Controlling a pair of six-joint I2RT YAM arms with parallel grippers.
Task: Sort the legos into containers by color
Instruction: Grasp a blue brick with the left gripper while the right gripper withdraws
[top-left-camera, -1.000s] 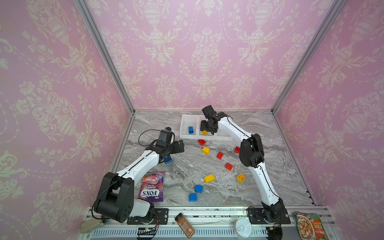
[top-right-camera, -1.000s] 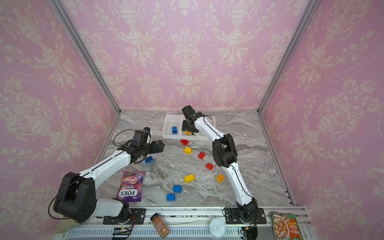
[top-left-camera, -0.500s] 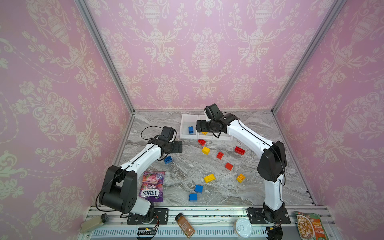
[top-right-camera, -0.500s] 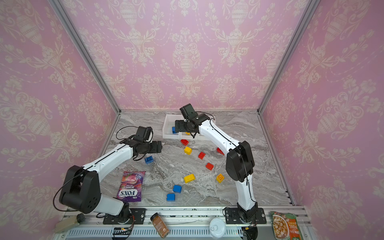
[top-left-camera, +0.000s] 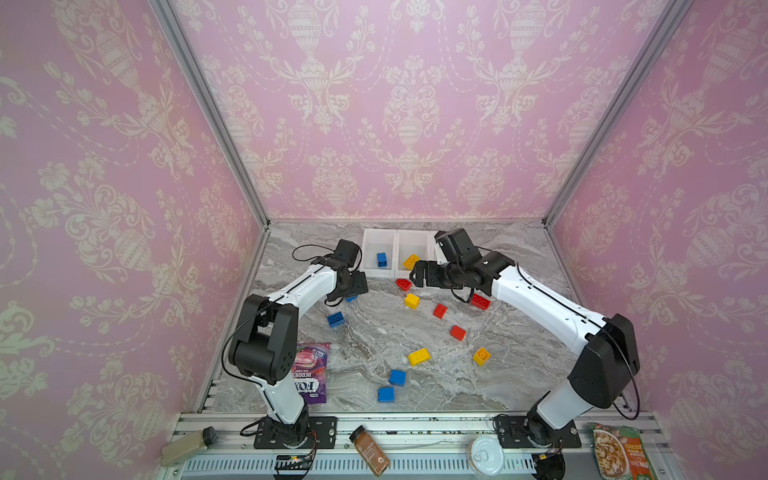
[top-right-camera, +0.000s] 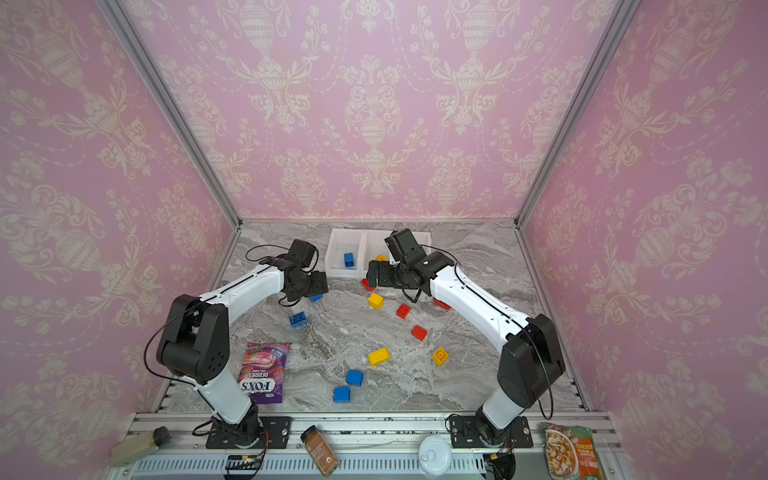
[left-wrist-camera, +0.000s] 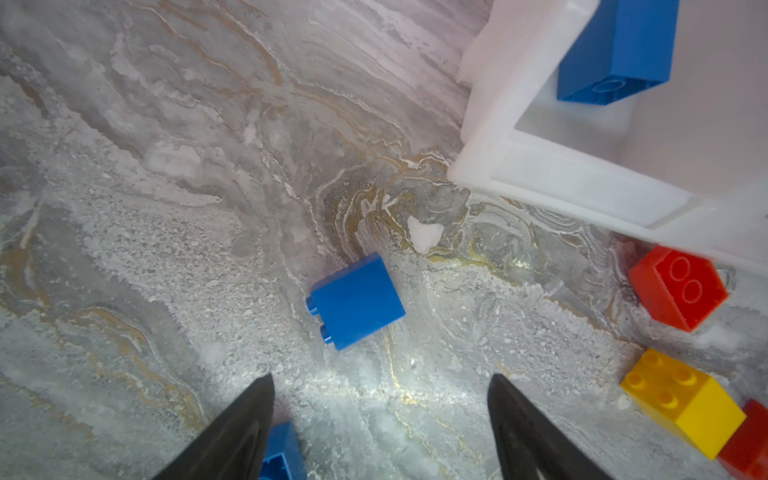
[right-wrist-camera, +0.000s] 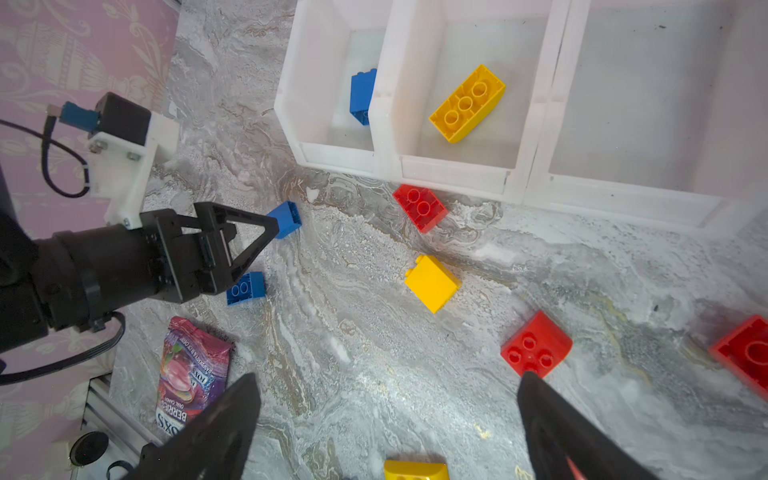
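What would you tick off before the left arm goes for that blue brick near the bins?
1. Left tool open, empty: ok.
2. Loose blue brick between its fingers: not ok, it lies beyond the tips.
3. That brick studs-up: not ok, it lies on its side.
4. Left bin has room beside the binned blue brick: ok.
5. Right tool open, empty, apart from the left tool: ok.

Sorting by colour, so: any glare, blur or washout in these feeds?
Left wrist: glare on the marble near the blue brick, which is sharp; bin wall washed out. Right wrist: near fingers soft, yellow brick crisp. Top views: even light, colours clear.
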